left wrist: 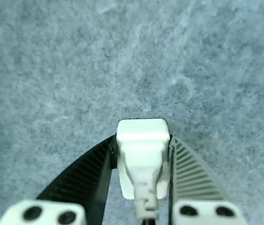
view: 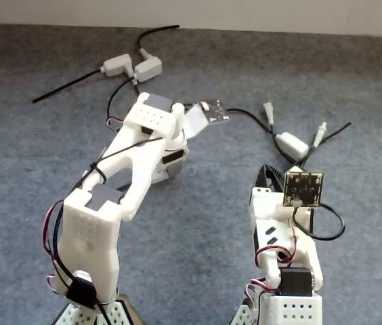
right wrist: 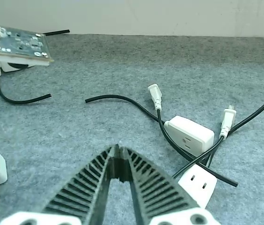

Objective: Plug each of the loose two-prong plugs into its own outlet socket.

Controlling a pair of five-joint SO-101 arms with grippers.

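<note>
My left gripper [left wrist: 142,140] is shut on a white socket block [left wrist: 141,154] with its cord running back toward the wrist, held just above the grey carpet. In the high view this arm [view: 137,156] stretches toward the middle of the table and covers its own gripper. My right gripper [right wrist: 119,151] is shut on nothing, low over the carpet at the right [view: 270,177]. Just beyond it lie two loose two-prong plugs [right wrist: 155,93] [right wrist: 228,117] on black cords, and two white outlet sockets [right wrist: 190,136] [right wrist: 198,185]. One plug [view: 269,110] and a socket [view: 291,144] show from above.
Two more white cord ends [view: 118,66] [view: 148,68] lie side by side at the far left with black cords trailing off. Black cords [right wrist: 122,99] cross the carpet between the arms. The right arm's camera board [right wrist: 17,42] hangs close to the right gripper's side.
</note>
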